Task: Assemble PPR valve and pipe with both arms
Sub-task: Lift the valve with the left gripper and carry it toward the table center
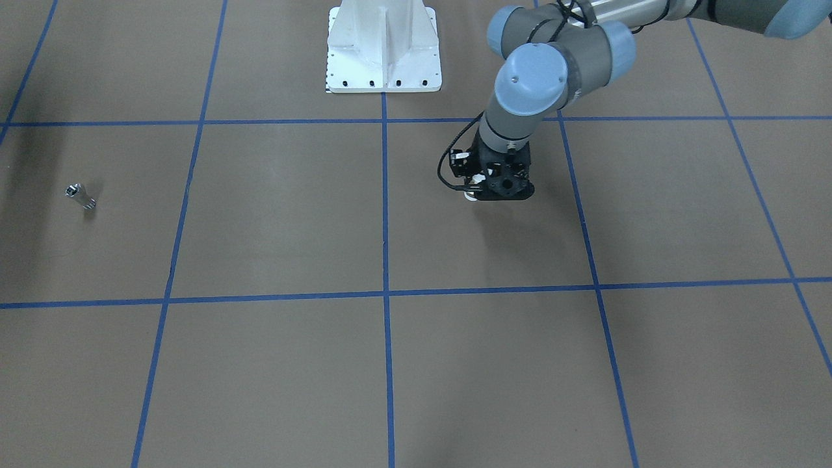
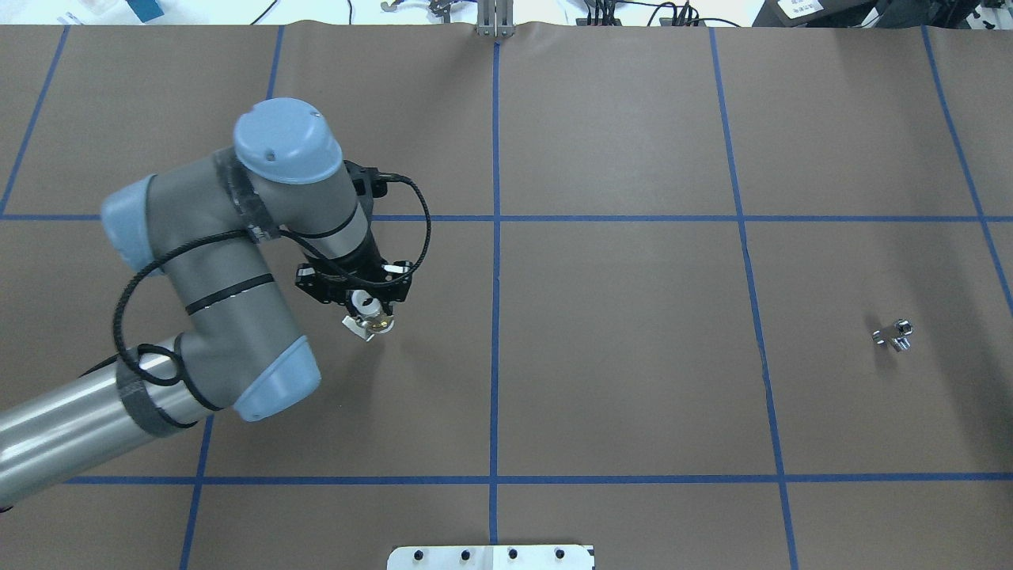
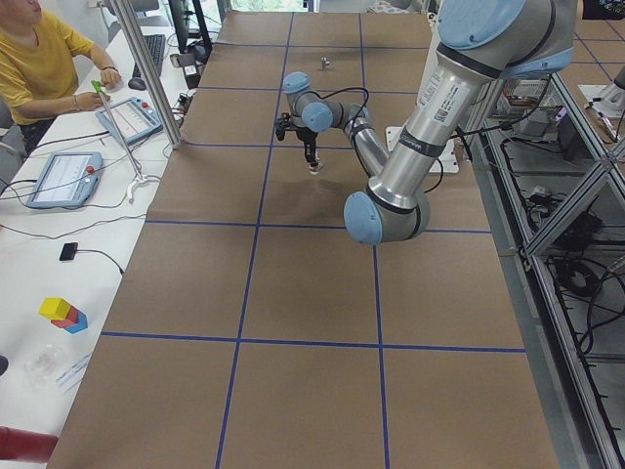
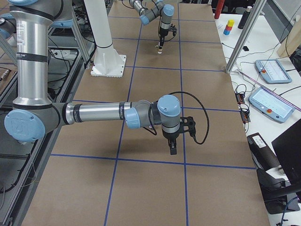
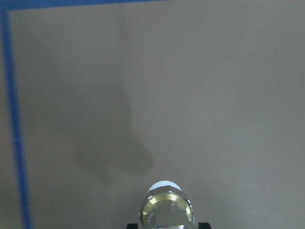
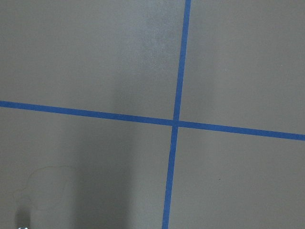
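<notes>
My left gripper (image 2: pixel 366 311) is shut on the PPR valve (image 2: pixel 373 321), a white fitting with a brass band, and holds it just above the brown table in the left half. The valve (image 5: pixel 166 208) fills the bottom middle of the left wrist view, with its shadow on the table beyond it. In the front-facing view a white end of the valve (image 1: pixel 472 195) shows under the gripper (image 1: pixel 486 193). The pipe (image 2: pixel 894 335), a small shiny silver stub, lies alone far to my right, on the left in the front-facing view (image 1: pixel 80 196). My right gripper (image 4: pixel 172 147) shows only in the exterior right view, hanging over the table; I cannot tell whether it is open.
The white pedestal base (image 1: pixel 383 49) stands at the robot's edge of the table. Blue tape lines (image 2: pixel 496 237) divide the brown surface into squares. An operator (image 3: pixel 39 59) sits at a side bench with tablets. A metal post (image 4: pixel 242 35) stands by the far table edge.
</notes>
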`<state>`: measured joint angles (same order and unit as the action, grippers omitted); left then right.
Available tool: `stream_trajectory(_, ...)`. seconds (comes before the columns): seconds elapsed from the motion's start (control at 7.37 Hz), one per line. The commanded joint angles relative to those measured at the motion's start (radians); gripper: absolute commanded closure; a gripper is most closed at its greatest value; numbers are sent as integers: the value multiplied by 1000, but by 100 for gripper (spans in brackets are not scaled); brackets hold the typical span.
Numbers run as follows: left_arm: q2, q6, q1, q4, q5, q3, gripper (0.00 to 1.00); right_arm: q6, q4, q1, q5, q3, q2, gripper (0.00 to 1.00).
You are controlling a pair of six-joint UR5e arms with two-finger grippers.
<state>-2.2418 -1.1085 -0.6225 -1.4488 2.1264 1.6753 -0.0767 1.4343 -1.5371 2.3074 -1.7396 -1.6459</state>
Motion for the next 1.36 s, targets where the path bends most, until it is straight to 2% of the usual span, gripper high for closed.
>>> stream_trajectory(0.0,-183,-74,21,-5,-20,-177,100,0,0,0,4,0,0,0)
stream_trajectory(0.14,-270,-106,30,-13,-20,-269,100,0,0,0,4,-2,0,0)
stream_trajectory(0.27,-318,-120,35,-15,-20,-320,100,-9,0,0,3,0,0,0)
stream_trajectory(0.54,-329,-136,73,-27,-72,-347,100,-12,0,0,4,-2,0,0)
stream_trajectory(0.81,-325,-136,79,-83,-74,-374,100,-12,0,0,3,0,0,0)
stream_trajectory(1.22,-320,-134,79,-91,-74,-373,100,-12,0,0,3,0,0,0)
